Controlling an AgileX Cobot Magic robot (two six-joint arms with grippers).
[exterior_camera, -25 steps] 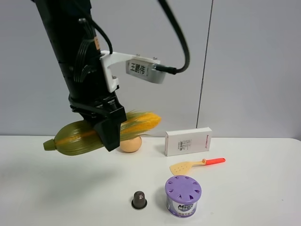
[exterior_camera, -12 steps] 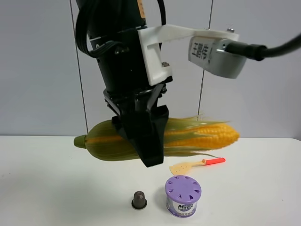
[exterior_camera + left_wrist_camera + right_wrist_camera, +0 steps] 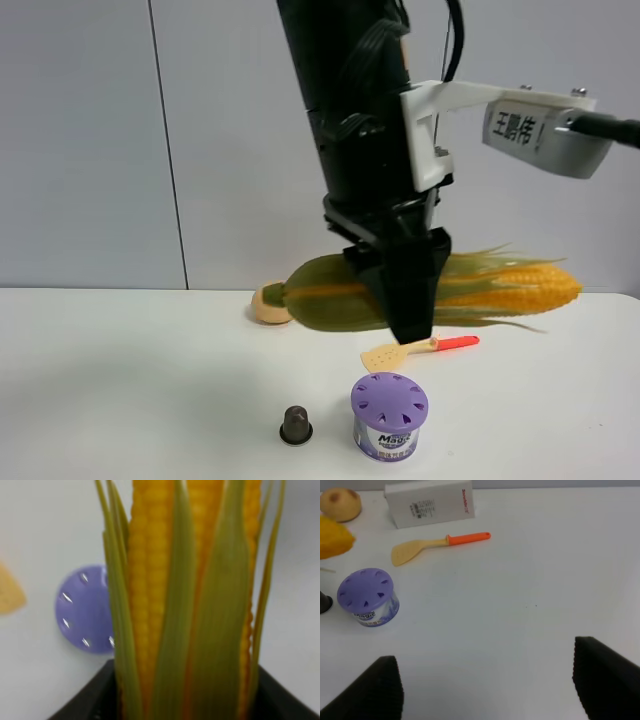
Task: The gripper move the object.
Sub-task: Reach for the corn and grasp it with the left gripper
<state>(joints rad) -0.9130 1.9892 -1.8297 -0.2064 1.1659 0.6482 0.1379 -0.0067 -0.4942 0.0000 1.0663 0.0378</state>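
While aloft, corn cob (image 3: 500,288) seemingly crosswise in hand (image 3: 412,322).

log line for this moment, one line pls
left hand: shut on corn cob, lifted above table | right hand: open, empty | on table: spatula, purple can

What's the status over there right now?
Left jaws shut on corn cob, held above table. Right jaws open, empty. Purple canister and spatula sit just below the cob.

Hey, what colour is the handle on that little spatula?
The spatula handle is orange-red; the right wrist view shows it best.
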